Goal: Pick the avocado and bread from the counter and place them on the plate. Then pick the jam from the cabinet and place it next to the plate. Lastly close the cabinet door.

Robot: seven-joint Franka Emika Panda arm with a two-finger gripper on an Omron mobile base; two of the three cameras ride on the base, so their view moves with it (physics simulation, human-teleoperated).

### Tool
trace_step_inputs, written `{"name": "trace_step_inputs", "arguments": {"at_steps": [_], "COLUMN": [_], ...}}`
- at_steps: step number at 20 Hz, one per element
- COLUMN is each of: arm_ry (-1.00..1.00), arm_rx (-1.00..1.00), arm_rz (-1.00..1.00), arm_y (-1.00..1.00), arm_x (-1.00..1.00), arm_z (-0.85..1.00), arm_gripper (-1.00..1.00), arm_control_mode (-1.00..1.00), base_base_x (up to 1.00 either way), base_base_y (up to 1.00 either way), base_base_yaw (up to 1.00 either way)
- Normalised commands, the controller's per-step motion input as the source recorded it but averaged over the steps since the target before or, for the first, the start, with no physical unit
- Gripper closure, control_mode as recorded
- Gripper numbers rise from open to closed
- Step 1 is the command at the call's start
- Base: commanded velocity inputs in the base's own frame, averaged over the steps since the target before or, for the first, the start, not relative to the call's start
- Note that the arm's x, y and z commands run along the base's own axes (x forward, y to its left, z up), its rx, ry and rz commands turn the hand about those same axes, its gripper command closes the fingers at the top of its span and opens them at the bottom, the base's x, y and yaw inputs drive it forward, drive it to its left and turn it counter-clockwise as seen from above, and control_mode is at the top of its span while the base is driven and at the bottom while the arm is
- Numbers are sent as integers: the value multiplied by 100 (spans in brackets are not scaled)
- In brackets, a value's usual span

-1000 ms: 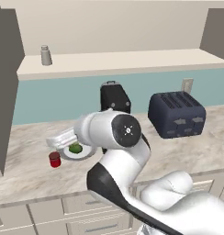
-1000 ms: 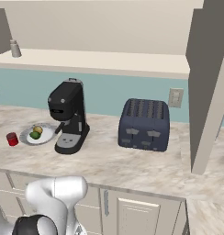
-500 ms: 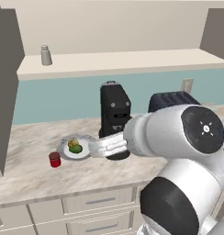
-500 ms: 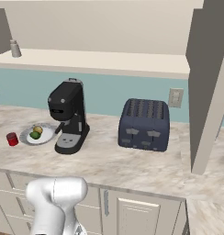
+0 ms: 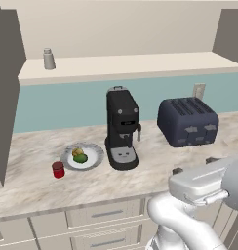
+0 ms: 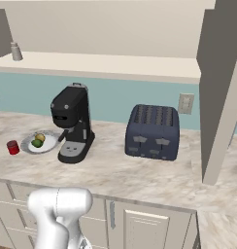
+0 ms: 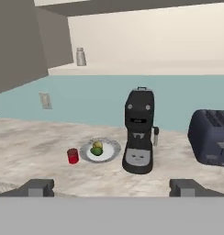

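No lettering, label, brand or number can be read anywhere — nothing legible.

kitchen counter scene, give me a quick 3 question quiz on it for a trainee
1. True or false: the avocado and the bread both lie on the plate.
2. Where does the jam stand? A) on the cabinet shelf B) on the counter beside the plate C) on top of the toaster
3. Fill in: the fingers of the gripper stand wide ____, with nothing between them.

Key: 1 true; 2 B; 3 apart. The cabinet has its doors open, with a shaker on its shelf, so closing it is the step left.
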Motion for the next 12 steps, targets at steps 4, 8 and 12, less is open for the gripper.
{"name": "trace_step_inputs", "arguments": {"at_steps": [4,8,12], "arm_ry": [12,8,0], "arm_rx": [33,34,15], "arm_rz": [-16,-14,-1], "arm_y": [-100,-99,-42], "arm_x": [-21,-14,-3], "arm_z": [54,44,10], "arm_gripper": [-100,-100,-100], "arm_control_mode": [-100,-100,-100], "base_base_x": [0,0,0], "base_base_y": [0,0,0], "base_base_yaw": [0,0,0]}}
